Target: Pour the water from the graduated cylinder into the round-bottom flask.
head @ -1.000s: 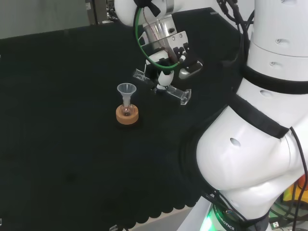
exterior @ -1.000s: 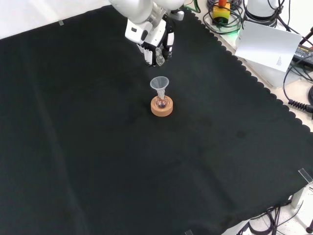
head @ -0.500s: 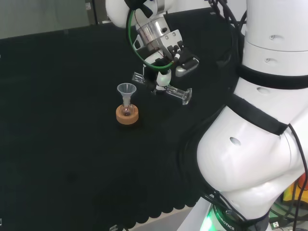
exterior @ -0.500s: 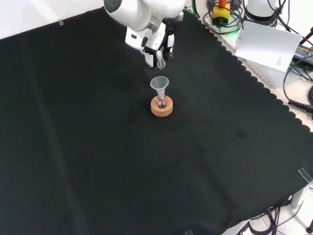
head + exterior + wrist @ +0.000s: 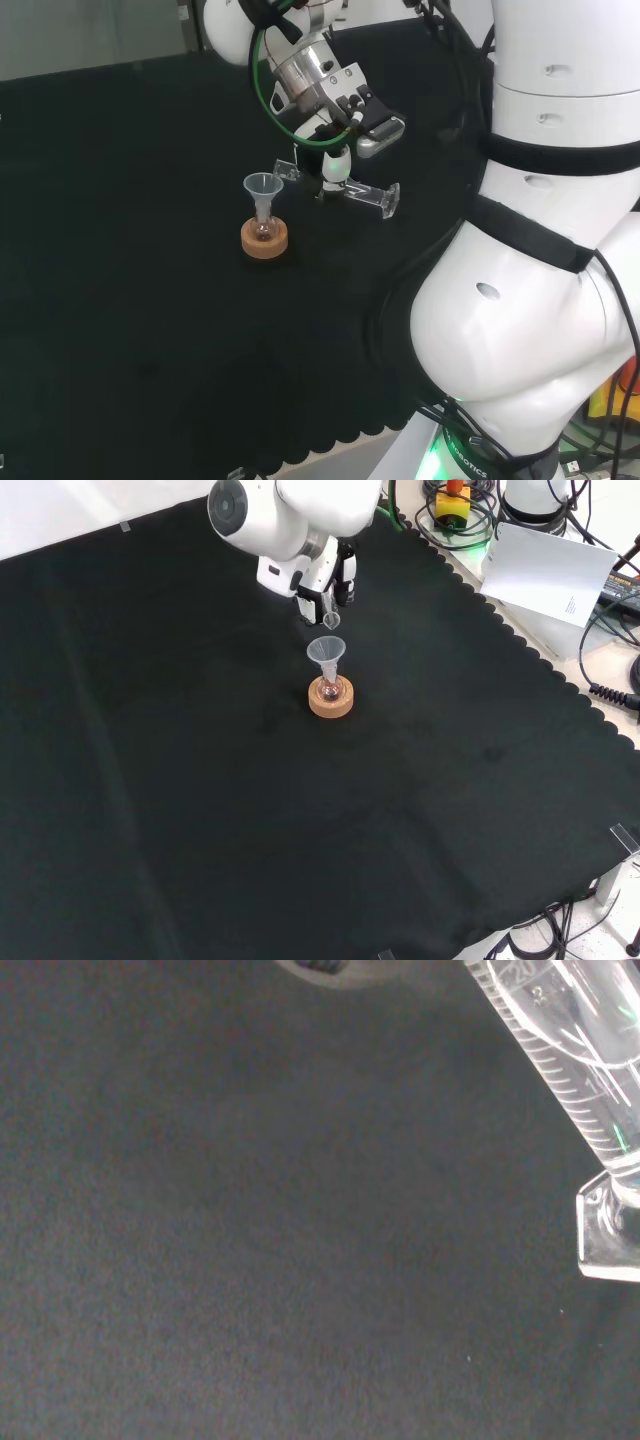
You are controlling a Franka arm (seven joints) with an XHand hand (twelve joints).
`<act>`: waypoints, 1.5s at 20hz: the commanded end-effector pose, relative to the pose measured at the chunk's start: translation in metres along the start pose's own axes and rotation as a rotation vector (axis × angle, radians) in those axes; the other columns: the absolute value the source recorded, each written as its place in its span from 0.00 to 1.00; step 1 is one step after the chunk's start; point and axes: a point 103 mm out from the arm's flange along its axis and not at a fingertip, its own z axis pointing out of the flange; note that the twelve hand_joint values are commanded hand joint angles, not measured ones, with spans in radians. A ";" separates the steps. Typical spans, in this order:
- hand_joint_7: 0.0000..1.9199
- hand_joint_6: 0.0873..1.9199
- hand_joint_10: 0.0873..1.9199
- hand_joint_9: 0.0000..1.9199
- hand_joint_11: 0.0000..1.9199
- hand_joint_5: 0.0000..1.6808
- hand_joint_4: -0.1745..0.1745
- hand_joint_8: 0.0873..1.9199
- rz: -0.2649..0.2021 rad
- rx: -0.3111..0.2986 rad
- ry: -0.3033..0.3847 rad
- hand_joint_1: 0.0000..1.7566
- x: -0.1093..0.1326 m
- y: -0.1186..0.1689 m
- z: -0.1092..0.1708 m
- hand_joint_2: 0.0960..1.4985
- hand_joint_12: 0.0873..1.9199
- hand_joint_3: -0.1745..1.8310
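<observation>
The black cloth (image 5: 200, 810) covers nearly the whole front view, bare apart from the work going on in its upper middle. The white arm (image 5: 540, 250) bulks up the right side of the head view and reaches over to the upper centre, where the hand (image 5: 338, 163) has its fingers curled round the graduated cylinder (image 5: 345, 190). The cylinder lies almost level, foot toward the right and mouth toward the left, which I take to be the tilt for pouring. Its lip sits just beside and slightly above the rim of the clear funnel (image 5: 263, 186), so the water should fall into the wide cup instead of missing a narrow neck. The funnel stands in the small round-bottom flask (image 5: 263, 231), and a cork ring (image 5: 265, 241) keeps that from rolling
</observation>
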 end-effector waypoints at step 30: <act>0.54 0.49 0.01 0.79 0.65 0.59 0.00 0.48 0.039 0.172 -0.104 0.72 0.009 0.001 -0.021 0.72 0.34 0.09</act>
